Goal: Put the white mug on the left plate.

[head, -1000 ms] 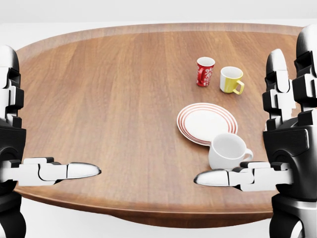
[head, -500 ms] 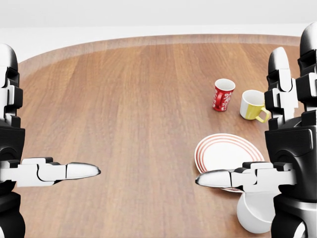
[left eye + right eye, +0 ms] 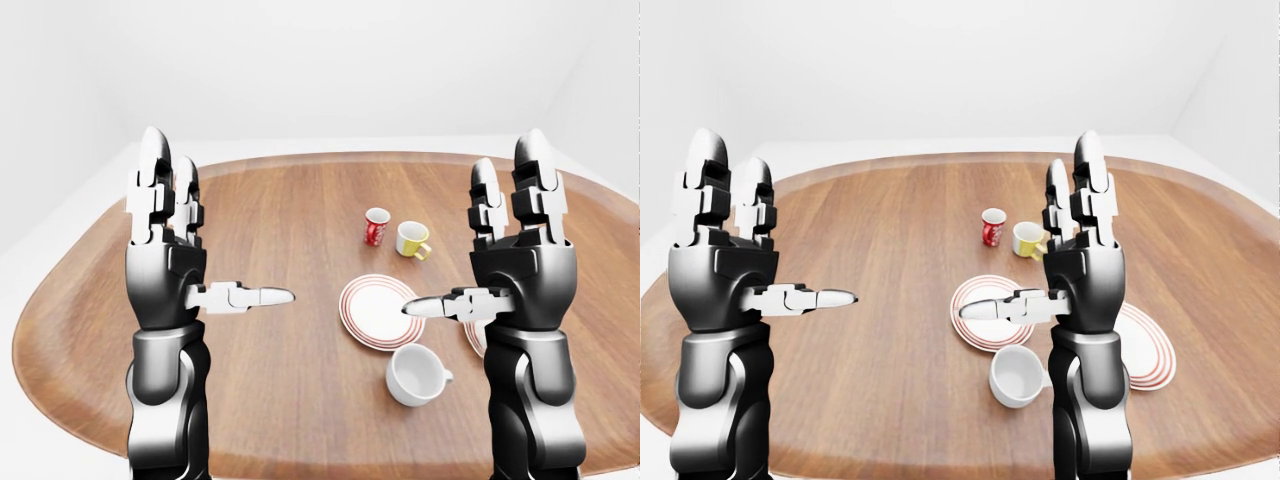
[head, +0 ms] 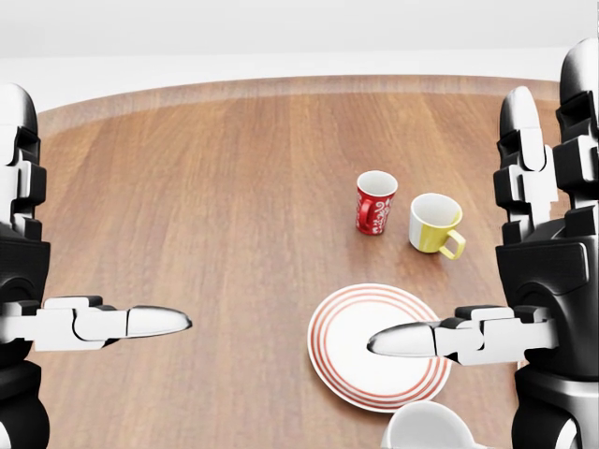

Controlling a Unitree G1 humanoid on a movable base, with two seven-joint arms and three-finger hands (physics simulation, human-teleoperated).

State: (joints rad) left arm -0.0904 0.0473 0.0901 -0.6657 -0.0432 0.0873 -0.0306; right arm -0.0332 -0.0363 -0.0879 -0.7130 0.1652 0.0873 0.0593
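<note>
The white mug (image 3: 418,373) stands upright on the wooden table (image 3: 270,210), just below the left red-ringed plate (image 3: 377,311) and apart from it. In the head view only the mug's rim (image 4: 429,428) shows at the bottom edge, below the plate (image 4: 365,351). My left hand (image 3: 212,232) is open and empty, raised over the table well left of the plate. My right hand (image 3: 466,232) is open and empty, raised above and to the right of the mug, its thumb over the plate's right edge.
A red cup (image 3: 376,226) and a yellow mug (image 3: 412,239) stand above the left plate. A second red-ringed plate (image 3: 1148,346) lies to the right, partly hidden behind my right arm. The table edge runs close below the mug.
The camera has moved: the whole table scene slid down in the head view, so the mug now sits at the bottom edge. Both hands keep the same open pose.
</note>
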